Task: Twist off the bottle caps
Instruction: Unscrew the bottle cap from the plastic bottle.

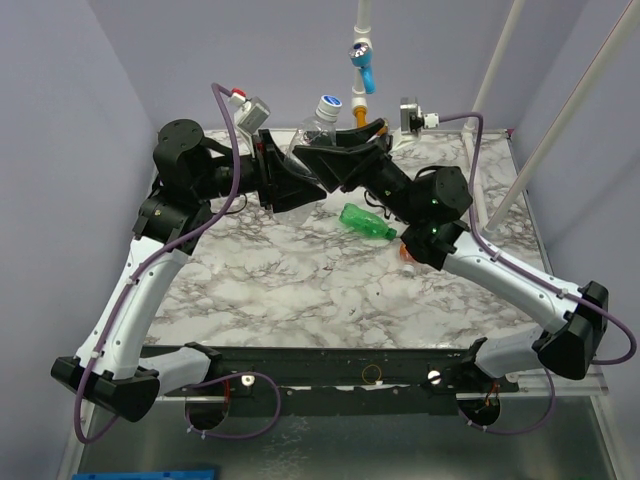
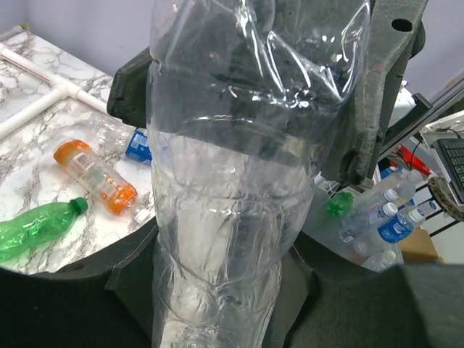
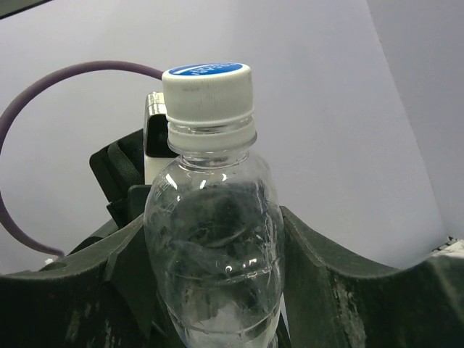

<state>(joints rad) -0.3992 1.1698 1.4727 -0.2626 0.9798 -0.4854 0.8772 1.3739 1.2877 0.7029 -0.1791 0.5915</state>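
Clear bottle (image 2: 232, 217), white cap (image 3: 208, 90) on, clamped by left hand (image 2: 254, 87) and right hand (image 3: 217, 239).

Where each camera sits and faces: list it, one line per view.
Top external: above and behind the arm bases, facing down onto the marble table; both arms meet at the clear bottle.
Left wrist: on the left arm, looking along its fingers at the clear bottle.
Right wrist: on the right arm, looking past its fingers at the cap.
Shared: all three see that bottle.

Arms raised inward, left hand (image 1: 290, 180) and right hand (image 1: 330, 160) clamped face to face
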